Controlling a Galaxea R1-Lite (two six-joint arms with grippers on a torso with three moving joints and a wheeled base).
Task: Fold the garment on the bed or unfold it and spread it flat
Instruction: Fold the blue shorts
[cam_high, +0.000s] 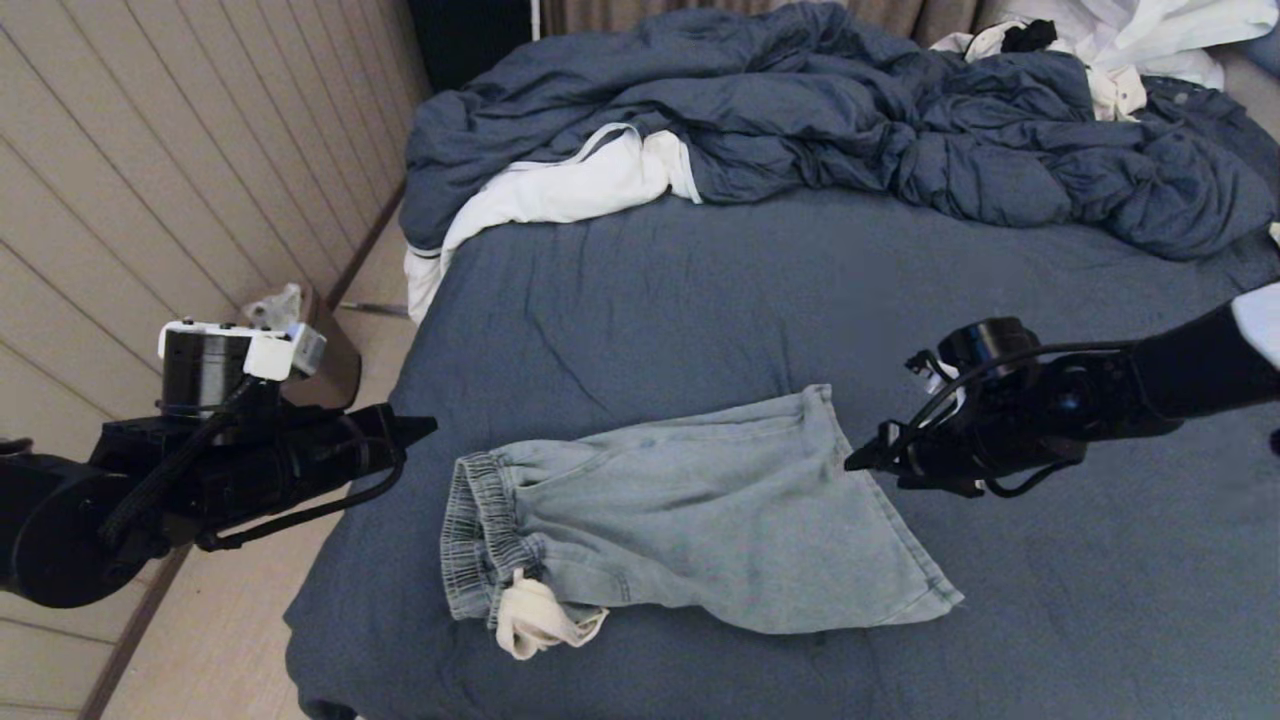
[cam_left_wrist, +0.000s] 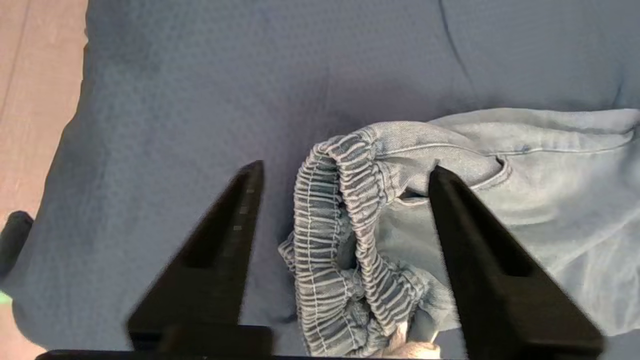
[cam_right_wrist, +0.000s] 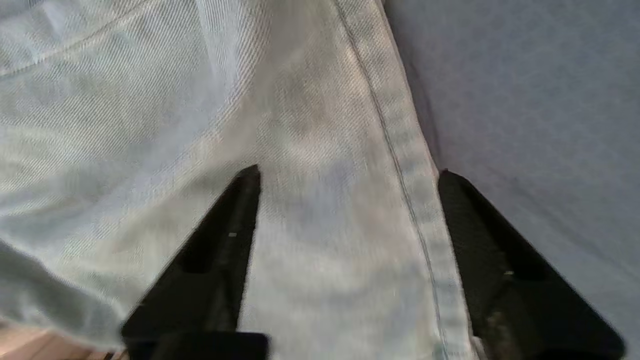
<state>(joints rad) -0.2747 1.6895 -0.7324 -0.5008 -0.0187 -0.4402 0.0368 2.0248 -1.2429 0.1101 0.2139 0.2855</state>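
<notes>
The pale blue denim shorts lie folded in half on the dark slate-blue bed, with the gathered waistband at the left and the leg hem at the right. A white pocket lining or drawstring bundle pokes out below the waistband. My left gripper hovers open just left of the waistband, which shows between its fingers. At the right hem edge my right gripper is open above the cloth, holding nothing.
A bulky dark blue duvet is heaped across the far side of the bed. A white garment with thin dark trim lies at its left end. More white cloth sits far right. The wooden floor runs along the bed's left edge.
</notes>
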